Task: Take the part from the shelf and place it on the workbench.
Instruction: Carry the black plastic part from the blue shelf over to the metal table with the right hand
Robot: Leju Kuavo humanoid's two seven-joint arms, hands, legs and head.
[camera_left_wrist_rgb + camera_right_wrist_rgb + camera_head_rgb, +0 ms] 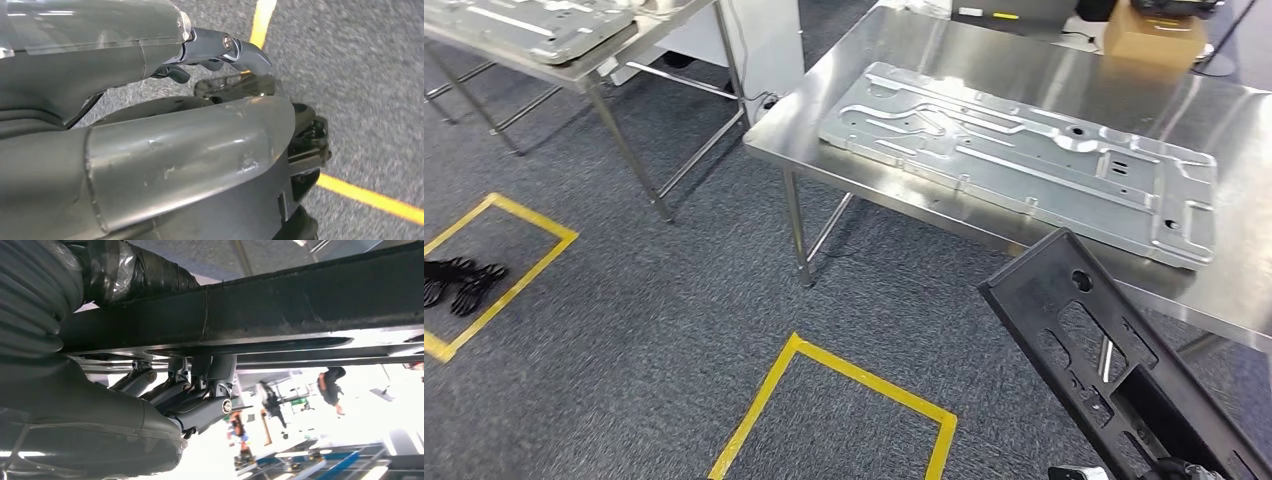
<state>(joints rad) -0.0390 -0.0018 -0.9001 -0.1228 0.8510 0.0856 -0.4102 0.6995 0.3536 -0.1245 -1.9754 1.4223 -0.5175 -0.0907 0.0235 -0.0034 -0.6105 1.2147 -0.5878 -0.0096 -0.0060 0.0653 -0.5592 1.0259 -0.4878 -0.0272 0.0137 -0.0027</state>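
The long black part (1114, 350) with cut-outs rises slantwise from the lower right of the head view, its upper end near the front edge of the steel workbench (1024, 70). In the right wrist view my right hand (190, 405) grips this black part (300, 300), fingers hooked against its underside. My left hand (220, 47) hangs beside my body over the carpet and holds nothing, with its fingers loosely extended.
A large grey metal plate (1024, 160) lies on the workbench, with a cardboard box (1154, 35) at the far back. A second table (614, 60) stands at the far left. Yellow tape squares (844, 400) mark the carpet; black objects (459, 280) lie at the left.
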